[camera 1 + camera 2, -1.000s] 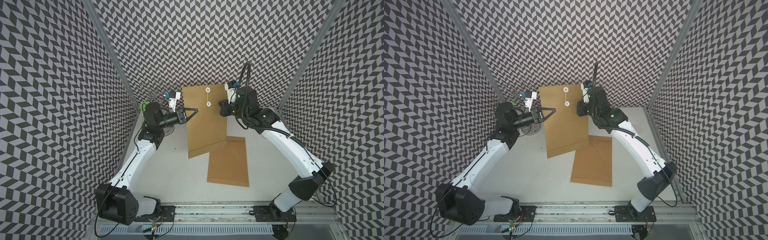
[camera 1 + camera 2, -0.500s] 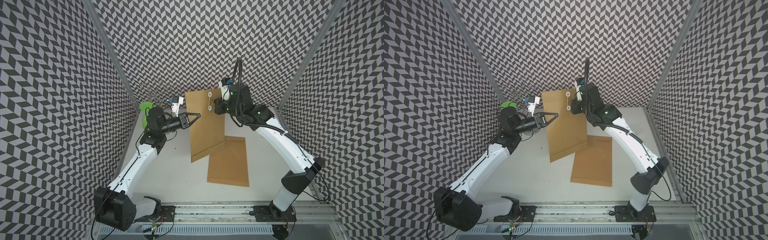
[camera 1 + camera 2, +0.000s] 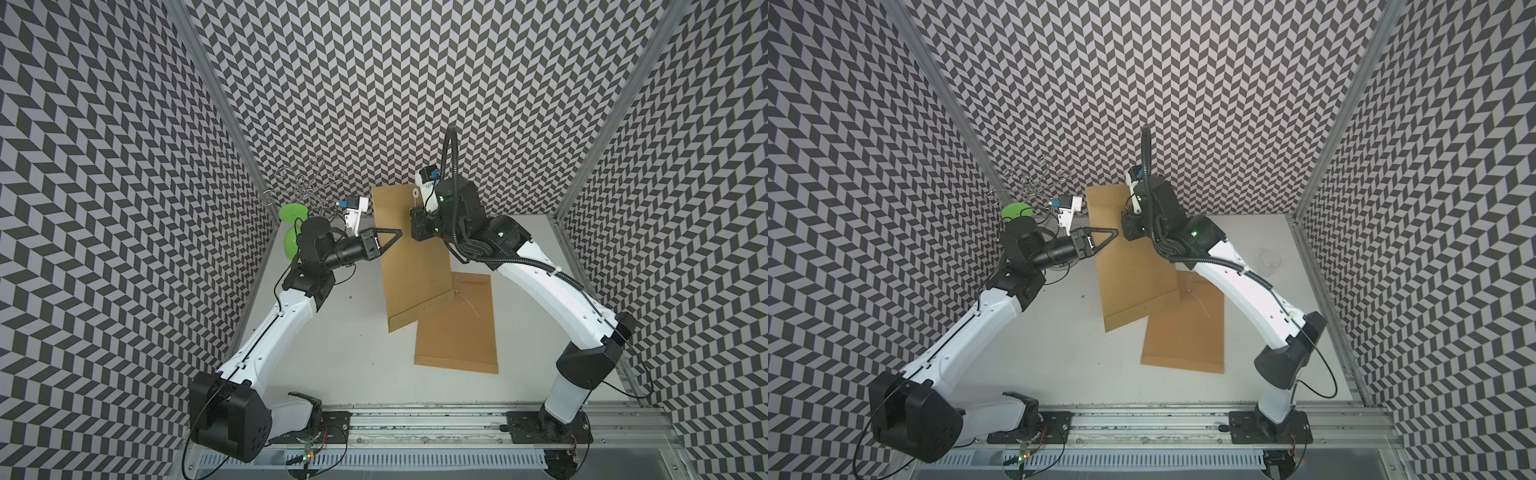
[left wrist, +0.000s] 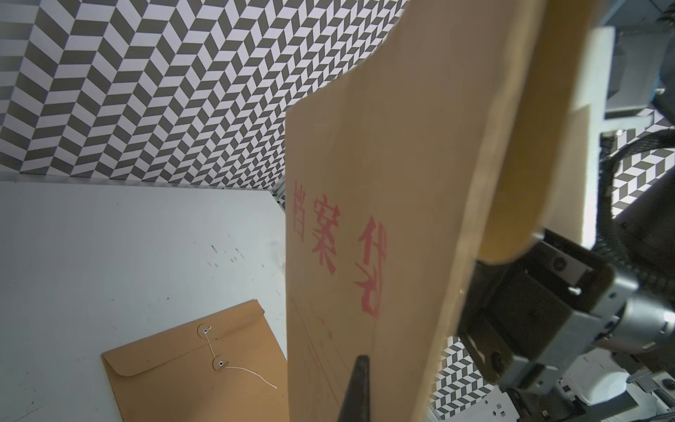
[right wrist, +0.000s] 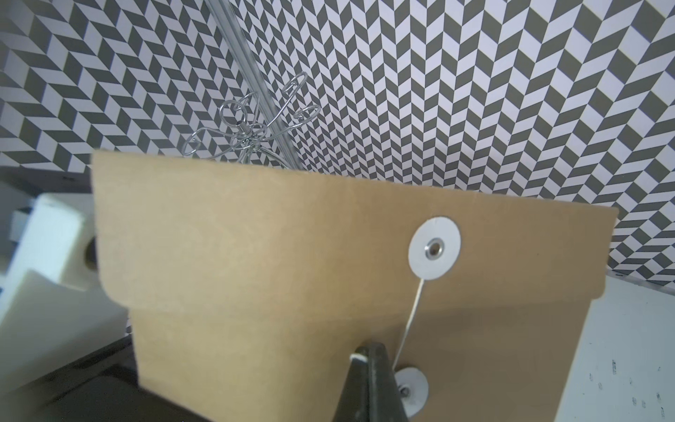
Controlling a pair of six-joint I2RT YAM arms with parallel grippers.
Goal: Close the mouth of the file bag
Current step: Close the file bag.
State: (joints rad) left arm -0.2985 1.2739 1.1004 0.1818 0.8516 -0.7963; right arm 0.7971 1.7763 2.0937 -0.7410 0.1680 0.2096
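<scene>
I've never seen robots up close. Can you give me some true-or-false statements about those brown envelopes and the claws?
1. The upright file bag is between the left pincer and right pincer. True.
2. Both pincers gape open. False: both are shut, the right on the string.
3. The second file bag hangs on the wall. False: it lies flat on the table.
4. The upright bag's flap is folded down. True.
5. Its lettering is blue. False: red.

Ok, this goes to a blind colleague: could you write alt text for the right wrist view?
A brown paper file bag fills the view, flap folded down. A taut white string runs from the flap's round white washer to the shut dark pincer beside a second washer; a silver wire stand rises behind.
</scene>
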